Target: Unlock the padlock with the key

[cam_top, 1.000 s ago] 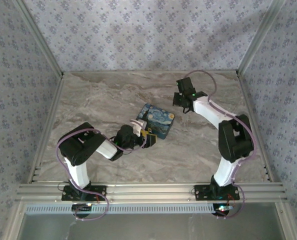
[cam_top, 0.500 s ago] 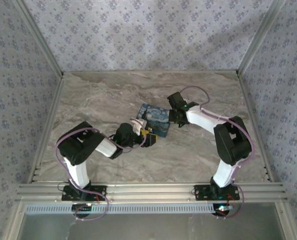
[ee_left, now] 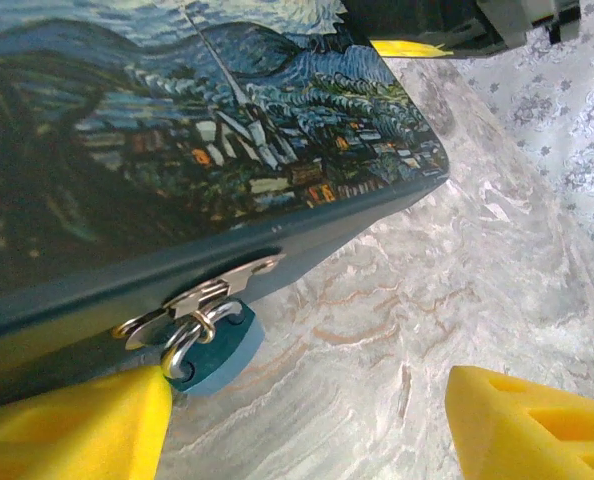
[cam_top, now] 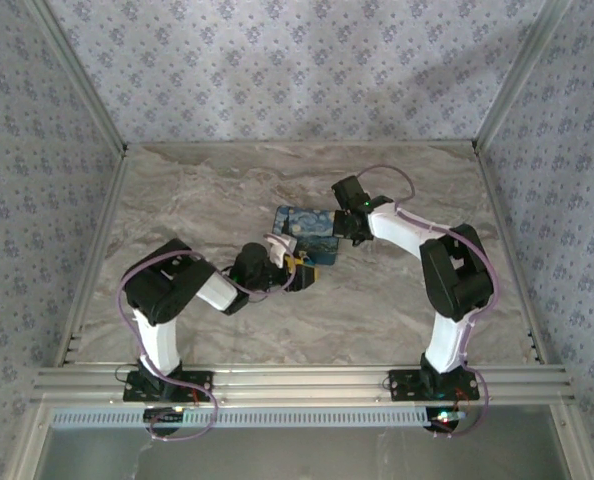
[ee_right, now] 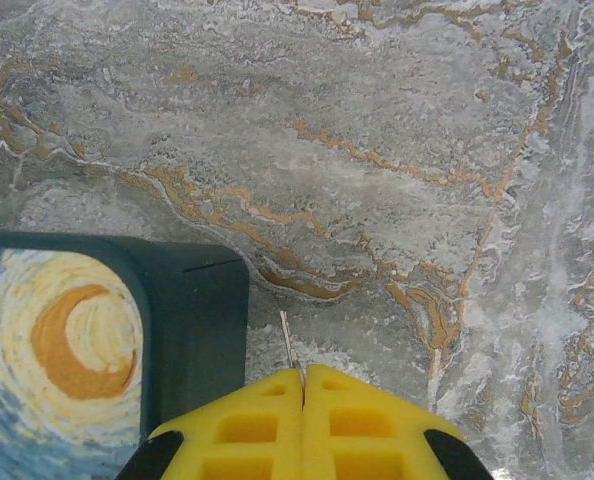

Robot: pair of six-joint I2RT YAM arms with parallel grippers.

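The small teal-blue padlock (ee_left: 215, 348) hangs by its silver shackle from the metal hasp (ee_left: 202, 298) on the front of the night-sky-print box (ee_left: 187, 150). My left gripper (ee_left: 312, 400) is open in front of it. Its left yellow finger (ee_left: 72, 425) sits right by the shackle, and the right finger (ee_left: 537, 425) is far off over the table. My right gripper (ee_right: 303, 378) is shut on the key (ee_right: 289, 342), whose thin blade sticks out of the pads just beside the box's dark corner (ee_right: 192, 320). From above, the box (cam_top: 312, 228) lies between the left gripper (cam_top: 299, 272) and the right gripper (cam_top: 345, 232).
The marble table (cam_top: 227, 190) is walled by patterned panels, with a metal rail (cam_top: 297, 380) along the near edge. Open table lies behind and to the left of the box.
My right arm has swung from the back right down to the box's right end, carrying the key. The box has shifted a little left and back. The left gripper has barely moved.
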